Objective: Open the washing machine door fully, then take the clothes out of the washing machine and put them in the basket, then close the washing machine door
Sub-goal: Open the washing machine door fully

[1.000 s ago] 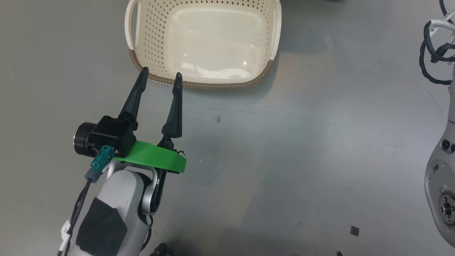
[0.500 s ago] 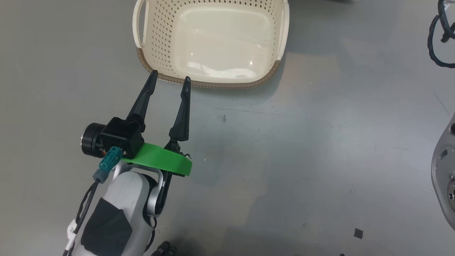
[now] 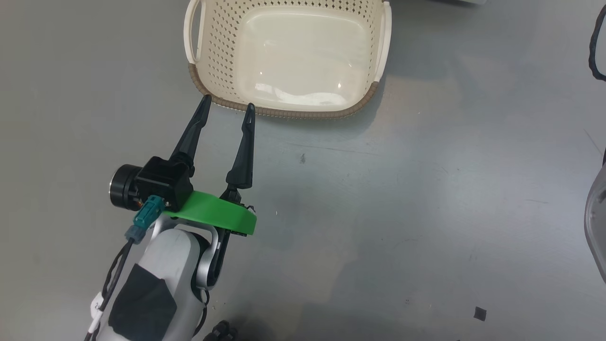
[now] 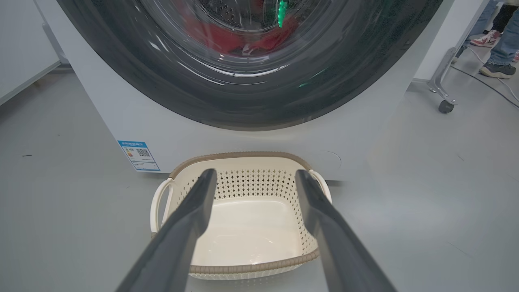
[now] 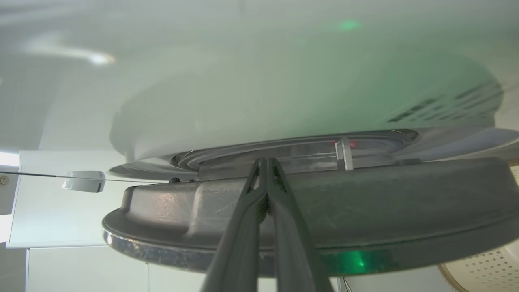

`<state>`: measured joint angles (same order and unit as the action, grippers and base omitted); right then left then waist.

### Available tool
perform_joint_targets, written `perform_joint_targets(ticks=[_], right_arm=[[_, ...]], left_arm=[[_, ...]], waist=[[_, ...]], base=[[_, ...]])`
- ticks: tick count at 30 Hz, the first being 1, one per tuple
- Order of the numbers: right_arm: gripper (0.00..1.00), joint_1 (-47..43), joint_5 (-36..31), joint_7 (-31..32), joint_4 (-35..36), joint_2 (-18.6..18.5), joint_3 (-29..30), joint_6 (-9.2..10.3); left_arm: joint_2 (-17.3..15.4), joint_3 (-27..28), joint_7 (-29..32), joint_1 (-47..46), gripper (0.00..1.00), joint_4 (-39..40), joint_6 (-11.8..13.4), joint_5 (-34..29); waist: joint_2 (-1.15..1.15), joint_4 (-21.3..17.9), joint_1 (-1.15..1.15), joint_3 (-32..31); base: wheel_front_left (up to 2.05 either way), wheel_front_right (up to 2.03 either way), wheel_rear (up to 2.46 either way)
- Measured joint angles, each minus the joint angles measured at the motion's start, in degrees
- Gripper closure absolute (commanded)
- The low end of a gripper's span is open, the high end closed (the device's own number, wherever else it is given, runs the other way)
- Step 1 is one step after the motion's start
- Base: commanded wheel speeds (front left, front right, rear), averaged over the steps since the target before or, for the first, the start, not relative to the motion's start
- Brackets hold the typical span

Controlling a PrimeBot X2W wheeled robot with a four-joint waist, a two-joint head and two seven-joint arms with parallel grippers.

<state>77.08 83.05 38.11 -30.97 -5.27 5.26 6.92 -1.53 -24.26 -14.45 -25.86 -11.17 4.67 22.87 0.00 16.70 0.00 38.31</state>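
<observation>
The cream basket (image 3: 293,113) stands on the grey floor, with nothing in it. My left gripper (image 3: 228,102) is open, its tips just short of the basket's near rim. In the left wrist view the same open gripper (image 4: 255,173) points over the basket (image 4: 247,268) at the white washing machine (image 4: 202,134). Red clothes (image 4: 211,36) show through the glass of the washing machine door (image 4: 251,109). My right gripper (image 5: 265,160) is shut on nothing, its tips at the narrow gap between the door's grey edge (image 5: 365,202) and the machine's front (image 5: 243,101).
A blue label (image 4: 138,155) sits low on the machine's front. A wheeled stand leg (image 4: 444,87) and a person's shoes (image 4: 492,69) are off to the machine's right. My pale right arm (image 3: 597,222) and dark cables (image 3: 596,57) edge the head view.
The head camera has shifted, so the basket sits further right in the picture and the right arm has slid toward the edge. Both grippers keep their states.
</observation>
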Motion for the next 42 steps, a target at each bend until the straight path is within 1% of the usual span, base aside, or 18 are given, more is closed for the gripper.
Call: perform_joint_targets(ticks=[1,7,15,22,35,42], right_arm=[[1.0,0.24,0.4,0.0,-0.2,0.01,0.0,0.3],[1.0,1.26,0.55,0.44,-1.72,-0.07,-0.34,0.3],[1.0,1.6,0.18,1.83,-3.89,-0.21,-2.2,0.3],[1.0,0.8,0.18,2.96,-6.2,-0.18,-2.59,0.31],[1.0,-3.6,1.65,4.89,-9.14,0.21,-2.23,0.31],[1.0,-6.4,2.71,6.23,-10.66,0.33,-3.49,0.31]], left_arm=[[0.0,-0.02,0.0,0.0,0.0,-0.04,0.01,0.08],[0.01,-0.11,0.0,0.0,0.0,-0.07,0.07,0.08],[0.01,-0.05,0.0,-0.02,0.0,-0.11,0.08,0.08],[0.01,0.05,0.0,-0.04,0.0,-0.75,0.1,0.08],[0.01,0.25,0.0,0.02,0.0,-1.56,0.15,0.04],[0.01,0.31,0.0,0.16,0.0,-2.04,0.16,-0.37]], waist=[[0.0,0.02,0.0,-0.01],[0.0,0.03,0.0,-0.03],[0.0,-0.21,0.0,-0.31],[0.0,-0.43,0.0,-1.64],[0.0,-0.89,0.0,-5.47],[0.0,-1.14,0.0,-8.09]], base=[[0.0,0.0,0.0],[0.0,0.0,0.0],[0.0,0.0,0.0],[0.0,0.0,0.0],[0.0,0.0,0.0],[0.0,0.0,0.0]])
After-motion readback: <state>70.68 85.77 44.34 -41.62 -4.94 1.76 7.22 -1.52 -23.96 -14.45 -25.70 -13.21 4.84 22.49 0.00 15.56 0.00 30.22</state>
